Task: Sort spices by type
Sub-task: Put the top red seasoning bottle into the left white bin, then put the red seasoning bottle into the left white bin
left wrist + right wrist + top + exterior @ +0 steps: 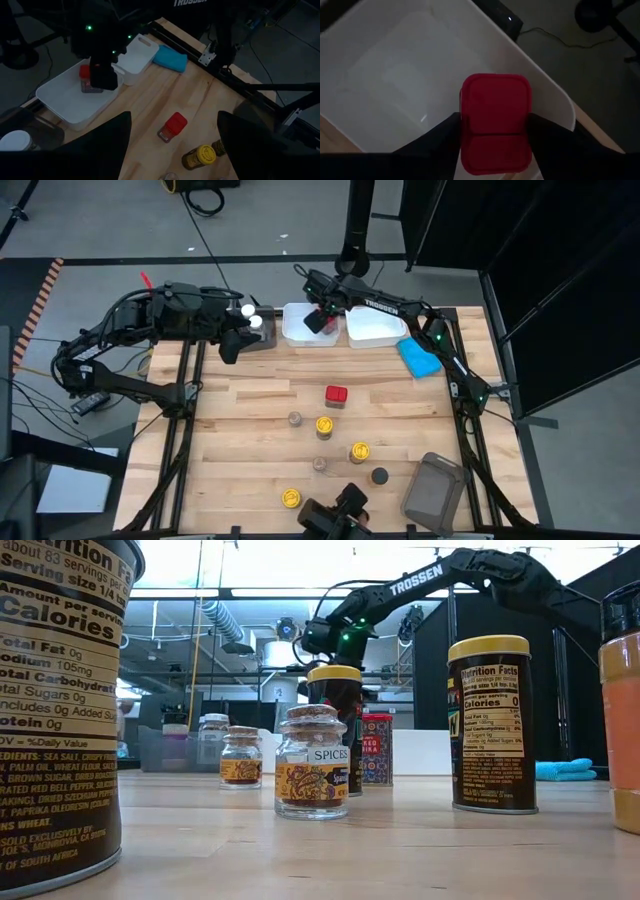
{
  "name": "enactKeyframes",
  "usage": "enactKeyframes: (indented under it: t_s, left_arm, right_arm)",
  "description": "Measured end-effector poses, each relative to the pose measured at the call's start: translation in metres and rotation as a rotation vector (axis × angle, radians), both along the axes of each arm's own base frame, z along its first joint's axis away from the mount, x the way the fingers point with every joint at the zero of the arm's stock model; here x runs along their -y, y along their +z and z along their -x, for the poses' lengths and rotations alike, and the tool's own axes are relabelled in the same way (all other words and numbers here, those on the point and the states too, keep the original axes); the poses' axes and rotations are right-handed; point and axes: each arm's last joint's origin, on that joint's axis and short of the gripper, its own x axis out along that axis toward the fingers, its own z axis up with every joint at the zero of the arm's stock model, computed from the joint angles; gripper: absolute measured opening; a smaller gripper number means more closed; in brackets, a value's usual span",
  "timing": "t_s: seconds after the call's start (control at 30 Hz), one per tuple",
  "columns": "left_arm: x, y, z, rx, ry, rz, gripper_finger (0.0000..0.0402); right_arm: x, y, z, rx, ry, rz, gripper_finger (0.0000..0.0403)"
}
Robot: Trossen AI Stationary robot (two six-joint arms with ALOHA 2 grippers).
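Half the red-capped jar (496,122) hides between right hand (492,145) fingers.

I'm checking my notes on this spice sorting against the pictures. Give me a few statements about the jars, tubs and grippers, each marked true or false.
1. The right gripper holds a red-capped jar over a white tub. True.
2. Both red-capped jars are already in tubs. False: a second red-capped jar stands on the table.
3. The left gripper holds a yellow-lidded jar. False: its jaws are open and empty, near the table's back edge.
4. A blue cloth lies beside the right-hand white tub. True.
5. The grey bin near the front holds three jars. False: no jars show inside it.
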Motion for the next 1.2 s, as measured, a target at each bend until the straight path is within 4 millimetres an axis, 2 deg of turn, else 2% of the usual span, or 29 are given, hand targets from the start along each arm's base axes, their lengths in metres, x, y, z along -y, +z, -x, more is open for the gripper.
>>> enactKeyframes:
  t_s: [0.13,0.33,0.47,0.57,0.67,0.83,1.0,1.2]
  left_arm:
    - [0.0,0.0,0.0,-0.001,0.0,0.0,0.0301]
    - [0.0,0.0,0.0,-0.005,-0.002,-0.002,0.0301]
    - [0.0,-0.002,0.001,-0.022,-0.003,0.002,0.0301]
    - [0.0,-0.002,0.001,-0.023,-0.005,0.003,0.0301]
    - [0.0,-0.002,0.001,-0.023,-0.005,0.003,0.0301]
    - [0.001,-0.002,0.001,-0.022,-0.014,0.008,0.0301]
    - [0.001,-0.002,0.001,-0.027,-0.022,-0.004,0.0301]
    - [0.001,-0.002,0.001,-0.026,-0.022,-0.005,0.0301]
  right_arm:
    - [0.0,0.009,-0.002,0.025,0.051,0.009,0.0222]
    - [0.0,0.038,-0.003,0.062,0.086,0.051,0.0233]
    - [-0.015,0.061,0.006,0.097,0.202,-0.016,0.0244]
    - [-0.04,0.086,0.014,0.09,0.33,-0.061,0.0252]
    - [-0.069,0.102,0.019,0.037,0.459,-0.068,0.0257]
    - [-0.13,0.125,0.019,-0.014,0.678,-0.058,0.0258]
    - [-0.182,0.13,0.01,-0.018,0.811,-0.054,0.0257]
    - [-0.224,0.13,0.005,-0.036,0.904,-0.039,0.0265]
